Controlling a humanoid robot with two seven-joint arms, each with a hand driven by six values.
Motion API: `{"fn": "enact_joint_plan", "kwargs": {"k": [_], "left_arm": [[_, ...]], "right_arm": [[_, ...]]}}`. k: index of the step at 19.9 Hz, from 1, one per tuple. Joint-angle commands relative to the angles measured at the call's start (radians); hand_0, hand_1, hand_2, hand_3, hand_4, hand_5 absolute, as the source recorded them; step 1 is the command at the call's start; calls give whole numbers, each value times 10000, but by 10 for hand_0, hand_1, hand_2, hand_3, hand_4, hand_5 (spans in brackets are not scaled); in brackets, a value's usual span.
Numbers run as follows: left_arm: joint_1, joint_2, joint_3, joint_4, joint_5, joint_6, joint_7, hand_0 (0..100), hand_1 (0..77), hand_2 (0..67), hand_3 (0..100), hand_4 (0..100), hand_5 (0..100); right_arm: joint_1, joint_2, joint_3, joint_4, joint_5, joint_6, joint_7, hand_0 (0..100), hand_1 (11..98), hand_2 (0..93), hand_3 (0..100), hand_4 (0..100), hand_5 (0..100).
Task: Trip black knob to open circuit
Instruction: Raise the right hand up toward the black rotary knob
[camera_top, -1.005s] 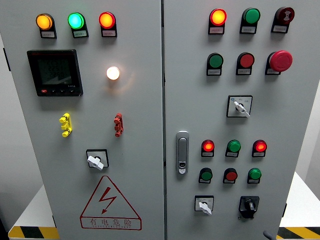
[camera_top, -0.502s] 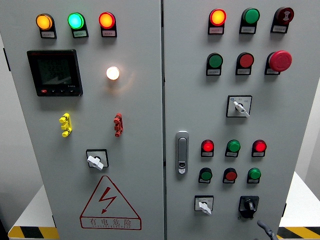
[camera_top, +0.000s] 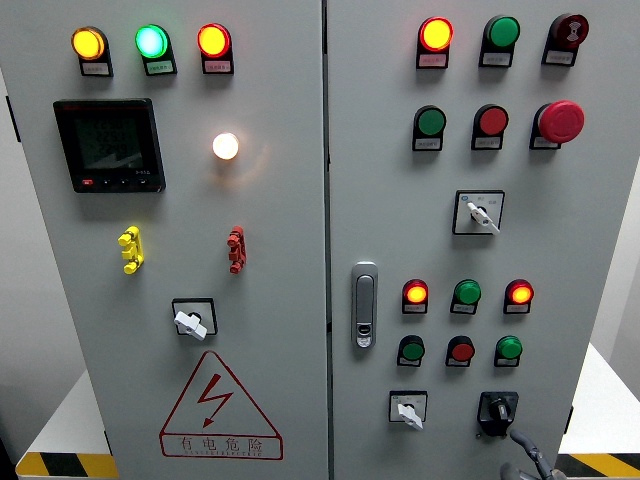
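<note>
Presently: black rotary knob (camera_top: 497, 410), lower right corner of grey cabinet door (camera_top: 450, 240); right hand (camera_top: 527, 455) just below, grip indiscernible; risk—fingertip slipping off or nudging neighbouring white selector switch (camera_top: 408, 410).

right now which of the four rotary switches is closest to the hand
The black rotary knob at the bottom right of the right-hand door, just above the right hand's fingertips. It alone has a black handle; the other three have white handles.
</note>
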Motion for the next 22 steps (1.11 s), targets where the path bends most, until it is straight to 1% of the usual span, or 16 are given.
{"fn": "enact_joint_plan", "kwargs": {"k": [1,6,7,10,11,12,13,16,17,22], "left_arm": [[0,0,-8,0,0,0,0,0,34,126,214,66,16],[0,0,7,0,0,0,0,0,34,126,214,66,16],[0,0,7,0,0,0,0,0,34,126,214,66,16],[0,0,7,0,0,0,0,0,33,126,213,66,16],[0,0,-8,0,0,0,0,0,33,126,213,66,16],[0,0,7,0,0,0,0,0,34,126,213,66,16],[0,0,7,-15,0,0,0,0,34,127,213,66,16],[0,0,7,-15,0,0,0,0,34,127,213,66,16],[0,0,7,0,0,0,0,0,34,127,213,66,16],[0,0,7,0,0,0,0,0,33,126,213,66,16]], "right_arm": [[82,0,4,-43,1,-2,0,835,441,38,795,781,881],[82,0,-27,-43,1,-2,-15,839,438,38,794,779,879],[82,15,-42,-28,1,-2,0,839,437,38,794,779,878],[82,15,-88,-28,1,-2,-15,839,437,39,795,777,878],[82,30,-104,-28,1,-2,-15,840,436,39,795,776,878],[98,30,-104,-28,1,-2,-45,840,436,40,795,776,878],[143,76,-104,-28,1,-2,-76,841,436,40,795,776,878],[404,76,-104,-166,1,-2,-92,841,436,41,795,768,876],[420,92,-104,-166,1,-2,-92,841,435,41,795,767,875],[343,92,-134,-136,1,-48,-92,841,435,42,800,766,874]]}}
